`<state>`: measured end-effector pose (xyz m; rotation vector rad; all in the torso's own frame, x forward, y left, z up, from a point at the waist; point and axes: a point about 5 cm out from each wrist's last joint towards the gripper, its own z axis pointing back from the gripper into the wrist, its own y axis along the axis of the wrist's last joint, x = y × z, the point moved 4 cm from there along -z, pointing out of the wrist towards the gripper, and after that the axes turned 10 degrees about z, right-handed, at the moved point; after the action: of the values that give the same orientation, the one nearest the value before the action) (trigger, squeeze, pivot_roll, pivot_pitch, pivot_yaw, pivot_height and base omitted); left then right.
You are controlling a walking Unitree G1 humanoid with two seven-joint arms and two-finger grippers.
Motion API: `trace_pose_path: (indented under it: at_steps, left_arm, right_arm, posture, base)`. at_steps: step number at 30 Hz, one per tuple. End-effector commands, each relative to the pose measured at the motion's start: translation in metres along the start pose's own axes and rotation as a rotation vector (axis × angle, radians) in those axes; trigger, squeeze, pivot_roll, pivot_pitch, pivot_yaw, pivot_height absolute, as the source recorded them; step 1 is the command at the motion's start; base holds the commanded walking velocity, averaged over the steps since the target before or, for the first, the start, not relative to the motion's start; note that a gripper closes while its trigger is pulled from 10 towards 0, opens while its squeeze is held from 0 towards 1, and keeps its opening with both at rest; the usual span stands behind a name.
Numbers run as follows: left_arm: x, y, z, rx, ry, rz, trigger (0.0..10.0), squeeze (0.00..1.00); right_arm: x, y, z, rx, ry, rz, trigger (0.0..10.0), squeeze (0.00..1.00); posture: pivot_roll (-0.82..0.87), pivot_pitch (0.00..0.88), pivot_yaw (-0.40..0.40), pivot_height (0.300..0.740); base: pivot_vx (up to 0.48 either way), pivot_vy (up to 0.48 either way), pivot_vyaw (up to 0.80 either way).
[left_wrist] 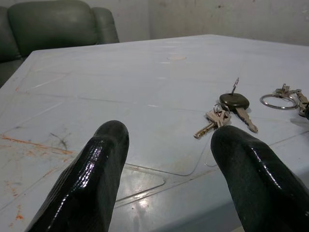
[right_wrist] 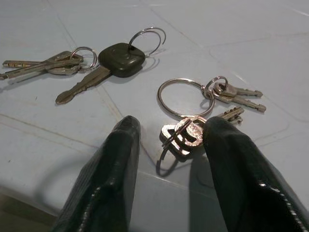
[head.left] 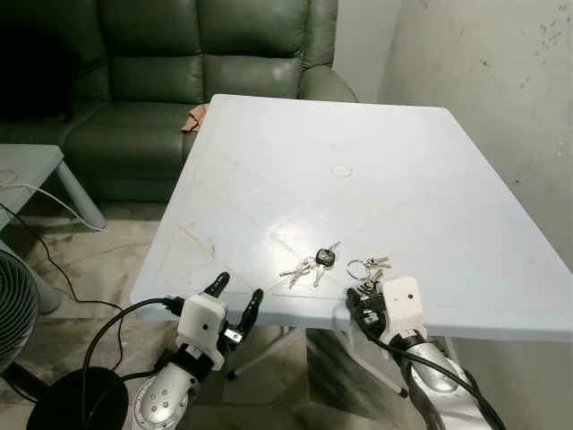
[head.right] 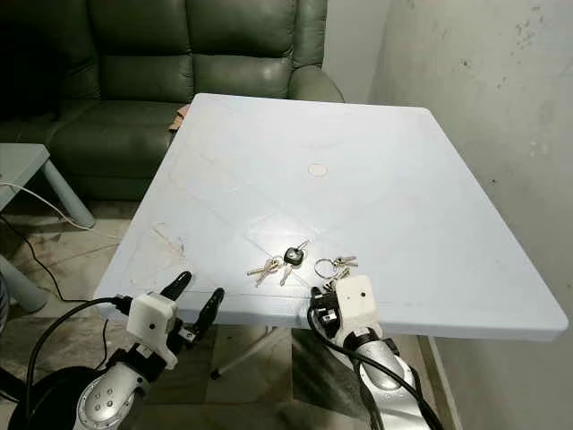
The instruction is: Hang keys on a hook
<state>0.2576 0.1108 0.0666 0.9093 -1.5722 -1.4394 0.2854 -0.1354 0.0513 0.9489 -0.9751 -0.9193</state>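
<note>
Two key bunches lay near the front edge of the pale blue worktop (head.left: 269, 161). The black-headed bunch (head.left: 313, 262) sat just left of the ring bunch (right_wrist: 203, 104). The right gripper (right_wrist: 169, 150) was at the worktop edge, fingers parted either side of the ring bunch's nearest keys, gripping nothing. The left gripper (head.left: 235, 309) hovered at the edge, fingers spread and empty.

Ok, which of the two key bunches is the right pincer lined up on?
The bunch on the large bare ring, lying between the right pincer fingers; the bunch with the black-headed key lies further off.
</note>
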Motion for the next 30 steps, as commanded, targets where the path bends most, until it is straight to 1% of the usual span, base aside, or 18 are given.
trace_pose_path:
  at_steps: [1,9,30]
  left_arm:
    - [-0.0013,0.0022,-0.0004,0.004,0.002,-0.014,10.0,0.0]
    - [-0.0013,0.0024,-0.0011,0.003,-0.003,-0.016,10.0,0.0]
    - [-0.0007,0.0025,0.0001,0.002,0.0,-0.025,10.0,0.0]
  right_arm:
    - [0.0019,0.0067,0.0004,0.022,-0.009,0.011,0.0,0.0]
    - [0.0031,0.0074,-0.0001,0.028,-0.024,0.036,0.0,0.0]
    - [0.0035,0.0063,0.0015,0.036,-0.026,0.045,0.0,0.0]
  posture:
    - [-0.09,0.0,-0.029,0.74]
    - [-0.1,0.0,-0.029,0.74]
    - [-0.09,0.0,-0.029,0.74]
  base:
    - [0.0,0.0,0.0]
    - [0.0,0.0,0.0]
    - [0.0,0.0,0.0]
